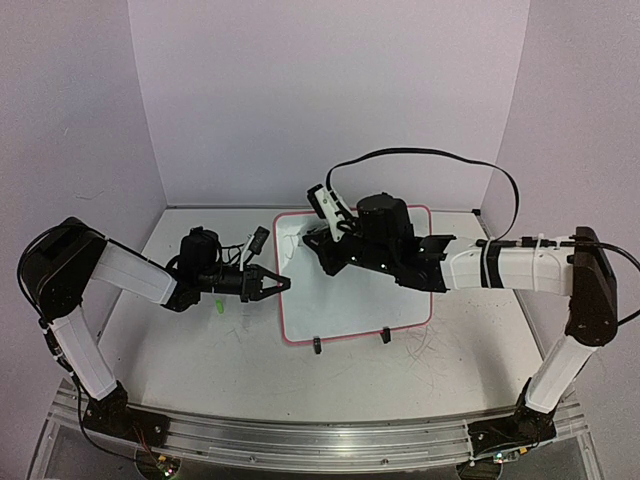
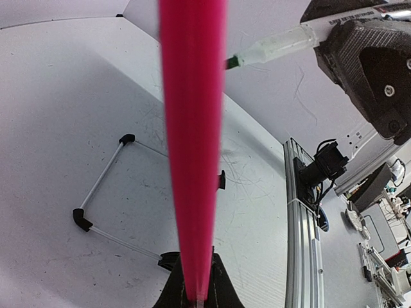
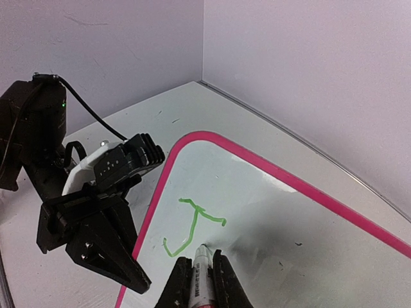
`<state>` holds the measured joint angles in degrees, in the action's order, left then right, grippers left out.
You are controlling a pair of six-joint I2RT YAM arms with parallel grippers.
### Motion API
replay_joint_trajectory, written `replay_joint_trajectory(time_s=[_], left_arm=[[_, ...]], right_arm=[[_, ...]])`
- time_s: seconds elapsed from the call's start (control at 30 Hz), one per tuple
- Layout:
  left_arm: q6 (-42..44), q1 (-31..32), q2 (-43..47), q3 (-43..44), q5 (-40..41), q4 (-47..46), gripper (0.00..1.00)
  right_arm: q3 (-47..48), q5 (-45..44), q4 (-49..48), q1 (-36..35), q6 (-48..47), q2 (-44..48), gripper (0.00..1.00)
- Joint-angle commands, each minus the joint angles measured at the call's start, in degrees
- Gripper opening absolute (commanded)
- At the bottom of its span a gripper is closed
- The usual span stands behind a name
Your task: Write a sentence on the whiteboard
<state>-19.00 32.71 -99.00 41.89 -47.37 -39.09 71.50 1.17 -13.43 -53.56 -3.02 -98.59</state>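
Left jaws tight on the whiteboard (image 1: pixel 350 310) rim, right jaws tight around a marker (image 3: pixel 201 262) at a green J (image 3: pixel 192 228)

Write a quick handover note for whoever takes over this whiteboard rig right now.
Left gripper: shut on the whiteboard at its pink left rim.
Right gripper: shut on the green marker, tip at the board near its far left corner.
Whiteboard: on the table, between the arms.
Done: only a green "J".
Left: the rest of the sentence.
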Motion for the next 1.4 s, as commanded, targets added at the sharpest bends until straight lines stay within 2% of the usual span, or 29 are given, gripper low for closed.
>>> replay_joint_trajectory(time_s=[0.0,0.4,0.83,1.37], left_arm=[[1.51,-0.63,0.91,1.56,5.47,2.22,0.0],[1.34,-0.63,1.0,1.57,5.63,2.51,0.0],[1.45,-0.63,1.11,1.61,5.63,2.76,0.0],[1.6,-0.63,1.66,1.39,5.8,3.12,0.0]], right_arm=[[-0.64,-0.04,-0.01,-0.13,0.64,0.68,0.0],[-2.25,-1.13,0.57,-0.14,0.79,2.01,0.0],[-4.0,-7.2,-0.84,-0.11,1.24,4.31,0.0],[-0.42,-4.65,-3.09,-0.13,2.05,0.62,0.0]])
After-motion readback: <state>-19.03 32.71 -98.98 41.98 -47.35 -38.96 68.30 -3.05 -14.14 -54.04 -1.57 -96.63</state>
